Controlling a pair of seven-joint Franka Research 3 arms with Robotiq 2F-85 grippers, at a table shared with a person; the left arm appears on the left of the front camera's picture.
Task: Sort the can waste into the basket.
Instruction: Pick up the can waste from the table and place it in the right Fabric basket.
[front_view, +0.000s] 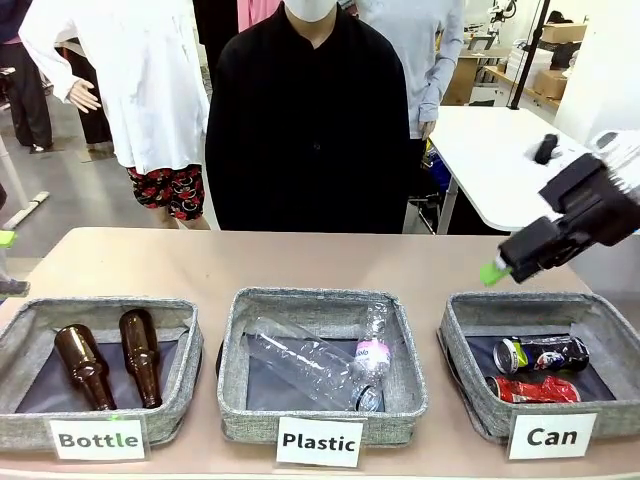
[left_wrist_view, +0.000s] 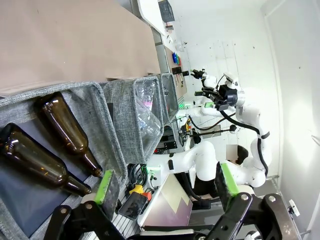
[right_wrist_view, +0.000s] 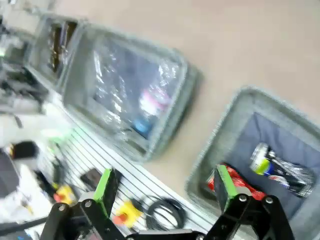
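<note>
Both cans lie in the grey basket tagged Can (front_view: 468, 312) at the right. The dark can with green marks and a silver end (front_view: 541, 353) sits behind the crinkled red can (front_view: 533, 389). My right gripper (front_view: 497, 268) hovers above that basket's far left corner, open and holding nothing. In the right wrist view its open gripper (right_wrist_view: 165, 186) looks down on the dark can (right_wrist_view: 282, 167), the red can (right_wrist_view: 241, 184) and the basket's rim (right_wrist_view: 220, 135). My left gripper (left_wrist_view: 166, 182) stands open and empty off the table's left end, beside the Bottle basket (left_wrist_view: 107, 125).
The Bottle basket (front_view: 190, 345) at the left holds two brown glass bottles (front_view: 140, 355). The middle Plastic basket (front_view: 232, 350) holds clear plastic bottles (front_view: 310, 365). A person in black (front_view: 310, 120) stands at the far side. Bare tabletop (front_view: 320, 260) runs behind the baskets.
</note>
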